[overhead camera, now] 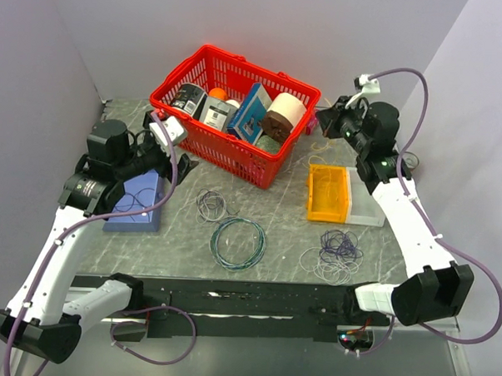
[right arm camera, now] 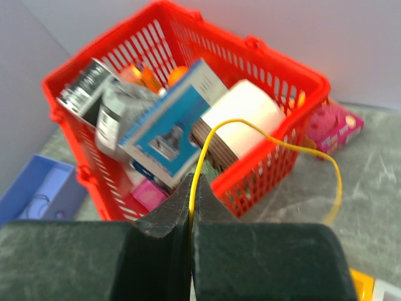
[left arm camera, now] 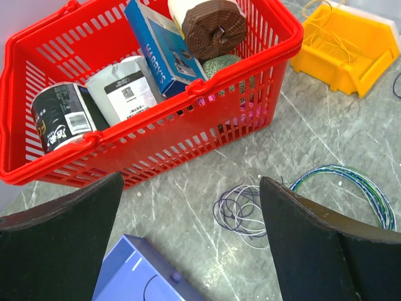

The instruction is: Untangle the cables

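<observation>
Robotics laboratory test cell. A white jointed left robot arm (overhead camera: 52,254) and a matching right robot arm (overhead camera: 408,216) stand on a black metal rail (overhead camera: 229,302) at the edge of a grey marble-patterned tabletop (overhead camera: 283,218), enclosed by plain pale partition walls (overhead camera: 241,25).

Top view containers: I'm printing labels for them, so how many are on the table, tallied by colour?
Red basket: 1
Blue tray: 1
Yellow bin: 1
Whitish bin: 1
Total: 4
</observation>
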`<state>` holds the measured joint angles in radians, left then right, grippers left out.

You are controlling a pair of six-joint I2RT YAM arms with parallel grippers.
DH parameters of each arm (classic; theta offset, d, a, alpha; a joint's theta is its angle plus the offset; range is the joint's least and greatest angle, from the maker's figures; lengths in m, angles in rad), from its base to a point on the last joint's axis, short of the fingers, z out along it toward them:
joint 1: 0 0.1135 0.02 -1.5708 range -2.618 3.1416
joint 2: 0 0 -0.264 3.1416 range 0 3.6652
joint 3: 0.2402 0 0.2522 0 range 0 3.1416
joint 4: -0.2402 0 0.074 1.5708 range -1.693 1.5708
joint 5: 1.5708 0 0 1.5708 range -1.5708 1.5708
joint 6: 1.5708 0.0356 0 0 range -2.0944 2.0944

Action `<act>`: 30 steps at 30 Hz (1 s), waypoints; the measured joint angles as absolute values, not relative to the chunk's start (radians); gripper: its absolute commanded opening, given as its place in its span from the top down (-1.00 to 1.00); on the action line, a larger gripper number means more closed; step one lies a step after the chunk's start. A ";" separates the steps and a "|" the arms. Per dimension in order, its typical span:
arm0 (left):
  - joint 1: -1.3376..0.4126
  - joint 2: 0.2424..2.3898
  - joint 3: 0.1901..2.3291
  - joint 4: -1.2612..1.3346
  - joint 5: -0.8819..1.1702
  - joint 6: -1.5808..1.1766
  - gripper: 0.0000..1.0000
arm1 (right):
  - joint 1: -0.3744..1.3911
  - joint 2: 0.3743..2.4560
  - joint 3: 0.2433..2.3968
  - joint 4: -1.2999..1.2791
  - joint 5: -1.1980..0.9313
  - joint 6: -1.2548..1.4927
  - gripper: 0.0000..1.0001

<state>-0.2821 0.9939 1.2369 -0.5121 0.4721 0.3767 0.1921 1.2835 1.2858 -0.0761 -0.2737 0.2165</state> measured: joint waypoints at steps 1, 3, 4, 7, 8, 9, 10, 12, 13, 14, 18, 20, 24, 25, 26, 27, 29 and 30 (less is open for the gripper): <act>-0.282 0.994 1.235 -0.512 0.472 0.377 -0.93 | 0.191 1.284 1.271 -0.070 -0.269 0.217 1.00; -0.282 0.994 1.232 -0.510 0.469 0.377 -0.93 | 0.182 1.284 1.237 -0.055 -0.262 0.219 1.00; -0.282 0.994 1.231 -0.510 0.469 0.377 -0.93 | 0.175 1.285 1.223 -0.049 -0.258 0.220 1.00; -0.282 0.992 1.231 -0.509 0.466 0.378 -0.93 | 0.150 1.287 1.193 -0.040 -0.247 0.227 1.00; -0.282 0.991 1.231 -0.509 0.465 0.379 -0.93 | 0.143 1.287 1.188 -0.038 -0.244 0.228 1.00; -0.282 0.991 1.231 -0.509 0.465 0.379 -0.93 | 0.139 1.287 1.185 -0.038 -0.242 0.228 1.00; -0.282 0.991 1.231 -0.509 0.465 0.380 -0.93 | 0.134 1.287 1.185 -0.038 -0.236 0.227 1.00; -0.282 0.991 1.231 -0.507 0.464 0.380 -0.93 | 0.126 1.283 1.185 -0.037 -0.225 0.222 1.00; -0.282 0.991 1.231 -0.505 0.464 0.380 -0.93 | 0.123 1.280 1.185 -0.038 -0.221 0.219 1.00; -0.282 0.991 1.231 -0.503 0.464 0.380 -0.93 | 0.119 1.276 1.185 -0.038 -0.218 0.216 1.00; -0.282 0.991 1.231 -0.498 0.464 0.380 -0.93 | 0.093 1.237 1.161 -0.031 -0.207 0.212 1.00; -0.282 0.991 1.231 -0.498 0.464 0.380 -0.93 | 0.083 1.214 1.136 -0.028 -0.207 0.212 1.00; -0.282 0.992 1.231 -0.495 0.463 0.380 -0.93 | 0.079 1.230 1.120 -0.028 -0.240 0.224 1.00; -0.282 0.992 1.231 -0.493 0.463 0.379 -0.93 | 0.079 1.246 1.119 -0.030 -0.254 0.231 1.00; -0.282 0.992 1.231 -0.493 0.462 0.379 -0.93 | 0.079 1.256 1.115 -0.030 -0.257 0.237 1.00; -0.282 0.992 1.231 -0.492 0.462 0.379 -0.93 | 0.080 1.266 1.102 -0.026 -0.259 0.243 1.00; -0.282 0.992 1.231 -0.491 0.461 0.379 -0.93 | 0.080 1.272 1.058 -0.029 -0.258 0.251 1.00; -0.282 0.992 1.231 -0.492 0.458 0.379 -0.93 | 0.080 1.277 1.039 -0.031 -0.255 0.253 1.00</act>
<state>-0.2825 0.9920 1.2308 -0.4915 0.4580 0.3786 0.0803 1.2766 1.0386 -0.0307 -0.2546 0.2535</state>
